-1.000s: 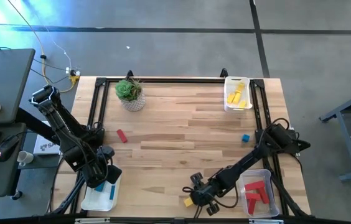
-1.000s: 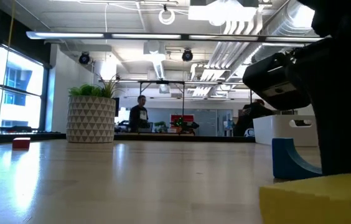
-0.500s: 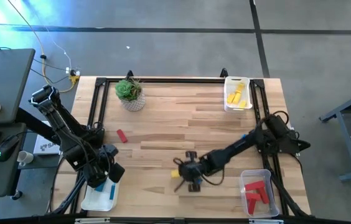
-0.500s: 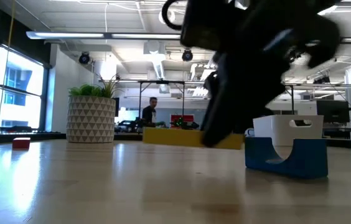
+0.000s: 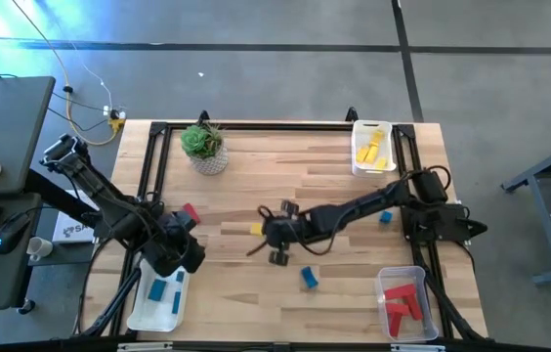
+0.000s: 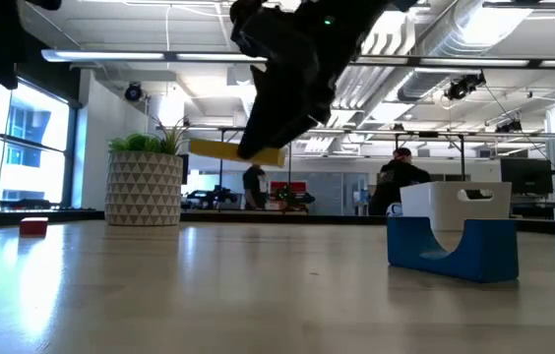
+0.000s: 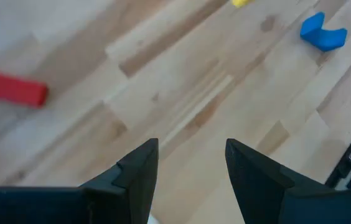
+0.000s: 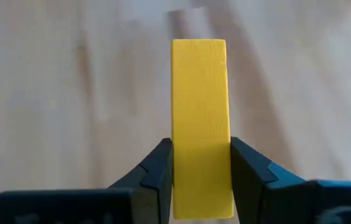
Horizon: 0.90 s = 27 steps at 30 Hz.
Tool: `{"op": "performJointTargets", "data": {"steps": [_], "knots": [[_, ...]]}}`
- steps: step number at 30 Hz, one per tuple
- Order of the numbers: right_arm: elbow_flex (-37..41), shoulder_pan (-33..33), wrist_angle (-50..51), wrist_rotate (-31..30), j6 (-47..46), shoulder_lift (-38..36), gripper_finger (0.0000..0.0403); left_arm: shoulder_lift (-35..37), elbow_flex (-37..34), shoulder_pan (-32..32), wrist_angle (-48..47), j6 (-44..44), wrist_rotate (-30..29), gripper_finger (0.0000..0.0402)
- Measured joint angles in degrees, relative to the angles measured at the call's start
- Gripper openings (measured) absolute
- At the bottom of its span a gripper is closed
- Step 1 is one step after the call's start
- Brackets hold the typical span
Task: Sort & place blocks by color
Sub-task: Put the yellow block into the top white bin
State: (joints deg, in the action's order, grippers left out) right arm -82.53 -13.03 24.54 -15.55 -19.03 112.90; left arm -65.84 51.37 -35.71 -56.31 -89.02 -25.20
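My right gripper is over the table's middle, shut on a yellow bar block, which hangs in the air in the low view. My left gripper stands open and empty over the table's left part, beside the white tray of blue blocks. A red block lies flat on the wood just beyond it, also in the left wrist view. A blue arch block lies with its two legs up. Another blue block lies at the right. My right gripper pinches the yellow bar's two long sides between its two fingers, near one end. The fingers slant down from the table's right side and lie along the bar, which sticks out ahead of them. The bar is lifted clear of the table.
A potted plant stands at the far left. A white tray with yellow blocks sits at the far right, a clear tray with red blocks at the near right. Bare wood lies between plant and yellow tray.
My right gripper has carried the yellow bar from the near edge up and toward the table's middle and left, rolling as it went; the bar is now well clear of the wood. My left gripper has swung from over the blue tray toward the table's middle and turned.
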Motion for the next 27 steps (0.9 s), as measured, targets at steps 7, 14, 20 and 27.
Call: {"op": "performJointTargets", "data": {"steps": [7, 14, 20, 27], "knots": [[-6.4, 4.8, 12.3, -6.3, 1.2, -0.1, 0.0095, 1.0, 0.0, 6.2, 0.0, 5.3, -2.9, 0.0175], [-12.2, 9.7, 26.8, -12.5, -0.5, -0.1, 0.0095, 1.0, 0.0, 12.1, 0.0, 7.7, -2.1, 0.0175], [-17.0, 15.2, 41.4, -17.5, 0.0, -0.1, 0.0095, 1.0, 0.0, 17.0, 0.0, 6.7, -0.9, 0.0175], [-21.0, 23.4, 55.0, -18.9, 4.5, -0.1, 0.0095, 0.9, 0.0, 22.4, 0.0, 4.9, 2.1, 0.0175]]}}
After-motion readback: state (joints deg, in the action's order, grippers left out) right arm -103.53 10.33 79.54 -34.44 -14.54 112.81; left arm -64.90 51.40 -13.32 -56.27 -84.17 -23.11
